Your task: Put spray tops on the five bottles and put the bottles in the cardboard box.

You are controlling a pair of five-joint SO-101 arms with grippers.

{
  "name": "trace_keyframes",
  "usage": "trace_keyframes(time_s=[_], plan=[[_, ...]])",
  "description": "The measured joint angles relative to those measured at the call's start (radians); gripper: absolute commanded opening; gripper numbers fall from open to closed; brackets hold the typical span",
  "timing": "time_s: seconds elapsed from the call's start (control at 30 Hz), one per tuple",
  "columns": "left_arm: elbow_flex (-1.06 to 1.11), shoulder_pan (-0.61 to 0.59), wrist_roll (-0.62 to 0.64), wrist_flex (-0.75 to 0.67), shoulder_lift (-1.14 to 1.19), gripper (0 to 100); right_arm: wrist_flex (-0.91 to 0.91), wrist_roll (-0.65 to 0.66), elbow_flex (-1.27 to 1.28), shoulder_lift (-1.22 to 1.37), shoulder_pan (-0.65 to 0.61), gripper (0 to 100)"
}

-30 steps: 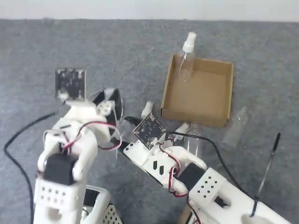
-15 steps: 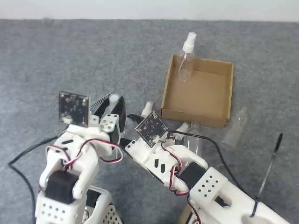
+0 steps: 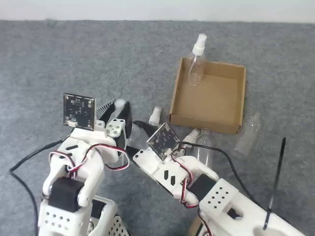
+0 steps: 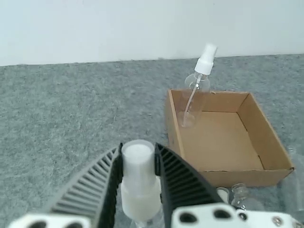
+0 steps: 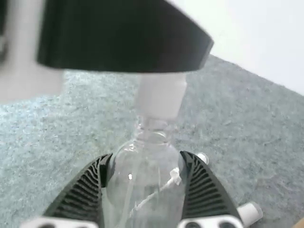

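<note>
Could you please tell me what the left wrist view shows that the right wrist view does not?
The left wrist view adds the box, with a capped bottle standing in one corner. The right wrist view adds the right gripper clasping a clear bottle upright, and a loose top lying on the carpet. Both share the spray top held in the left gripper, and the grey carpet.

Left gripper clasping spray top, cardboard box — bottle (capped) inside
</note>
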Motion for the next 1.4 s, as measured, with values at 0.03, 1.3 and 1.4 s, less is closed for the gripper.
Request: trace_keyframes(time_s=[0.03,1.3,1.4], plan=[[0.000,-0.003,0.000,0.000,0.000,2,-0.011,0.000,0.003,0.000,0.000,0.6],[-0.146,-0.028,-0.015,0.008,0.011,18,-0.207,0.000,0.078,0.000,0.060,0.6],[-0.218,-0.098,-0.040,0.009,0.021,18,-0.207,0.000,0.078,0.000,0.060,0.6]])
